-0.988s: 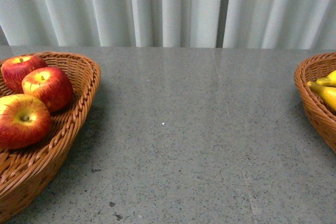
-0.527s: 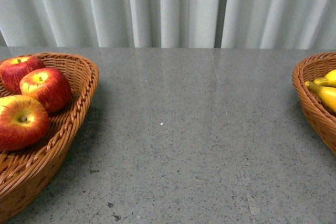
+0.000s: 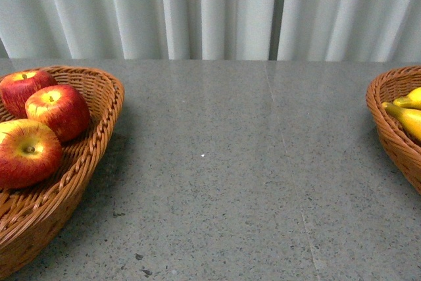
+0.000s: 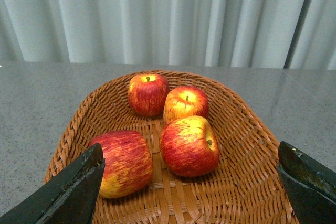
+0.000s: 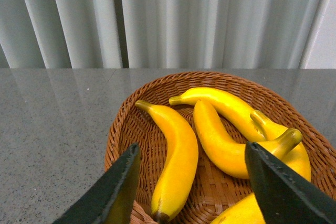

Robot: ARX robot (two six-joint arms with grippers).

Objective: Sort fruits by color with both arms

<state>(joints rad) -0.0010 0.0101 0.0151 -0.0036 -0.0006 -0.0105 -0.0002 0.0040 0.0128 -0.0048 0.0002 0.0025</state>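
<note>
— Where were the fruits?

— We had apples in the left basket at nine o'clock, bananas at three; both grippers hung released, holding nothing.

— Risk?

— We judged a dipping finger could snag the wicker.

Bananas in wicker basket

Apple basket at left edge of tabletop, banana basket at right edge, well apart. Four apples in left basket: two behind, touching; two in front. Bananas side by side in right basket. Curtain behind tabletop.
</note>
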